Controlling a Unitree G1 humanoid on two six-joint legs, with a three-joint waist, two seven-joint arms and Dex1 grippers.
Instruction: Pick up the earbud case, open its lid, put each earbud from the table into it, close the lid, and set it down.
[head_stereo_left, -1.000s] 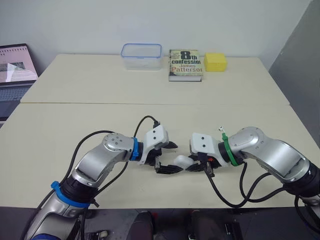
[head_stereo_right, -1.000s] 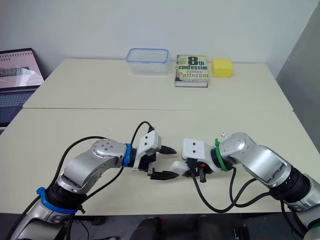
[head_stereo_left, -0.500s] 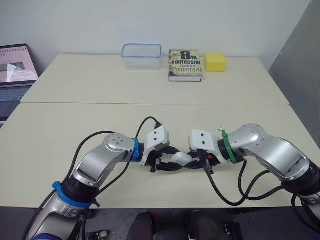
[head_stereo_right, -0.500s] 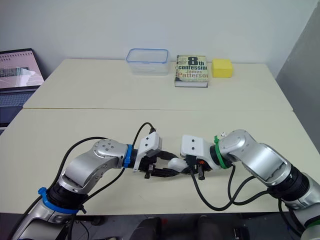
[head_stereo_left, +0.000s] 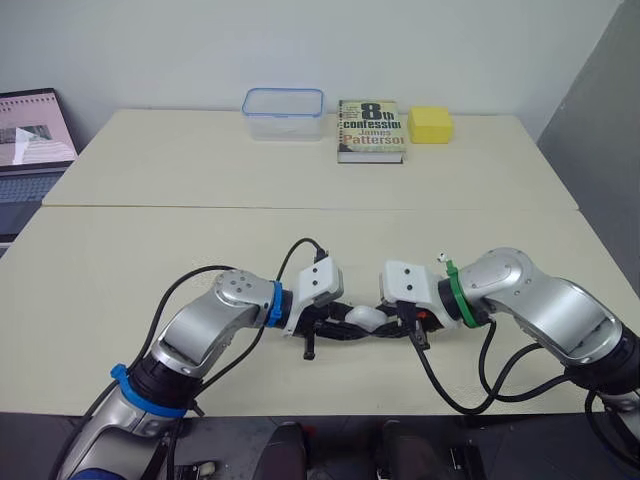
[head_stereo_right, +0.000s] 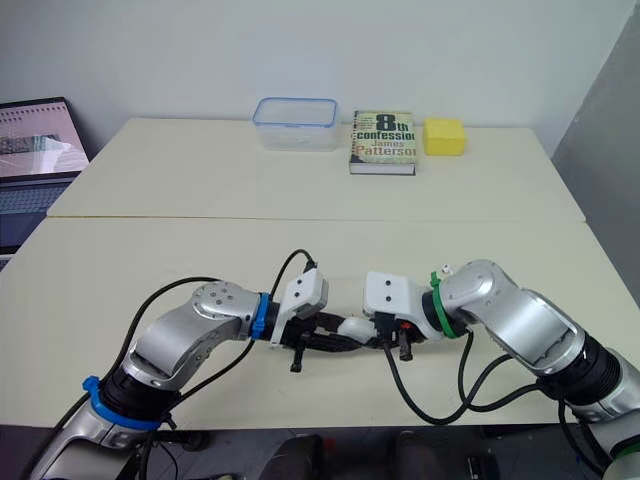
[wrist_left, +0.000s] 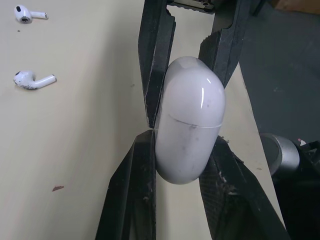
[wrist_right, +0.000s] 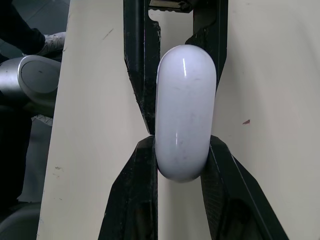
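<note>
A white earbud case, lid closed, hangs just above the near part of the table, held from both sides. My left gripper is shut on the end nearer it, its fingers pressed against the case. From the opposite side my right gripper is shut on the other end of the case, its black fingers on the case's sides. Two white earbuds lie loose on the table beside the case.
Along the table's far edge stand a clear plastic container, a paperback book and a yellow block. An open laptop sits at the far left. The table's front edge runs just below both grippers.
My left gripper, wide open a second ago, has slid right around the case and closed on it. The right gripper has kept its grip, lifting the case slightly.
</note>
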